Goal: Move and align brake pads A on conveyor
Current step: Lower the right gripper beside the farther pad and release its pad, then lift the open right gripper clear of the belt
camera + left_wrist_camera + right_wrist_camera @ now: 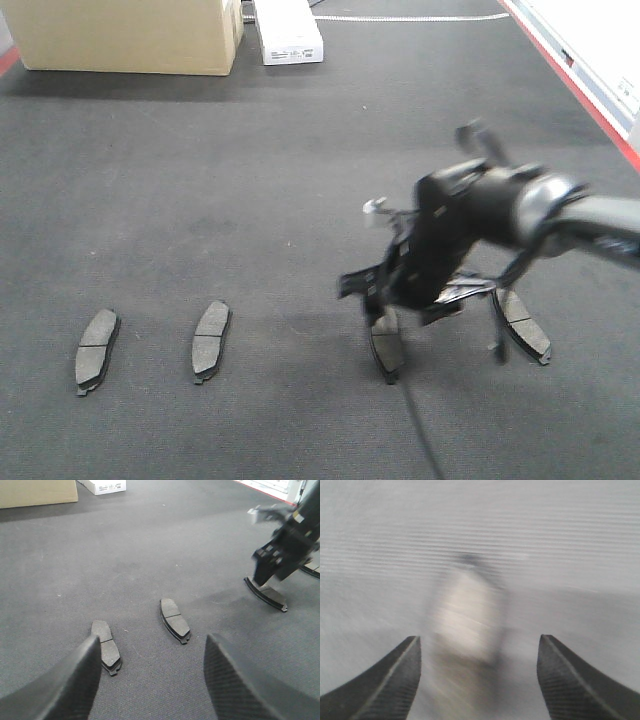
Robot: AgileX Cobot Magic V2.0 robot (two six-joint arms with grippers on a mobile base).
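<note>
Four brake pads lie in a row on the dark conveyor belt [300, 180]. The two left pads [97, 349] [211, 340] lie flat, grey face up; the left wrist view also shows them [106, 645] [174, 619]. My right gripper [385, 318] is open and hangs low over the third pad [388, 345], which shows blurred between its fingers in the right wrist view [465, 615]. The fourth pad [525, 325] lies to its right. My left gripper [150, 680] is open and empty, above the belt just in front of the two left pads.
A cardboard box [125, 35] and a white carton [288, 30] stand at the far end of the belt. A red edge strip [590, 100] runs along the right side. The belt is bare below the third pad.
</note>
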